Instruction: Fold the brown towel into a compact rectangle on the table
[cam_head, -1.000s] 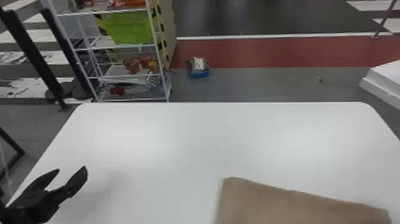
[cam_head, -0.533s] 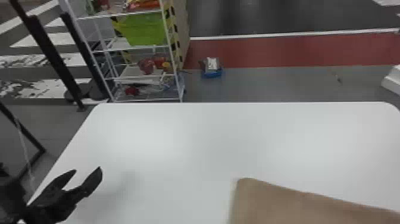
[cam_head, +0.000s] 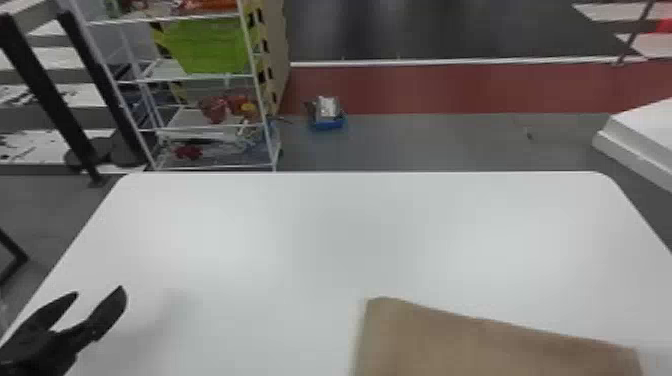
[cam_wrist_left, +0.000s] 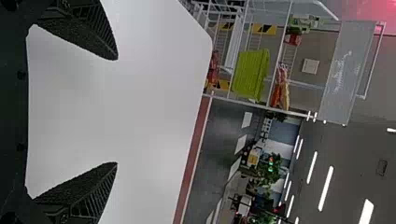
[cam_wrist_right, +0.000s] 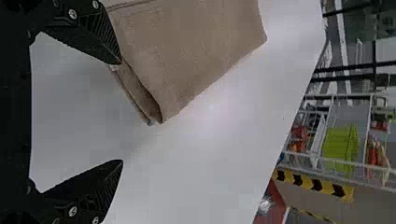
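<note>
Over the near left part of the white tabletop (cam_head: 260, 240), the left gripper (cam_head: 100, 290) is released, its two black fingers spread wide with bare surface between them. The right gripper (cam_wrist_right: 121, 112) is also released, with a broad gap between its fingertips. One of its fingers overlaps the edge of the brown towel (cam_head: 480, 345) in the right wrist view; whether they touch, it is hard to tell. The towel lies on the tabletop, well apart from the left gripper and to the right of it. It is folded, with layers showing along one open edge near the right gripper's finger, and its far edge slants nearer toward the right.

Farther out, beyond the tabletop's far edge and ahead of the left gripper, stands a white wire rack (cam_head: 200, 77) holding a bright green bin (cam_head: 212, 47). Two dark posts (cam_head: 47, 95) lean to the left of the rack. To its right, a small blue container (cam_head: 327, 122) sits on the gray floor (cam_head: 440, 142), near a red band (cam_head: 450, 87).
</note>
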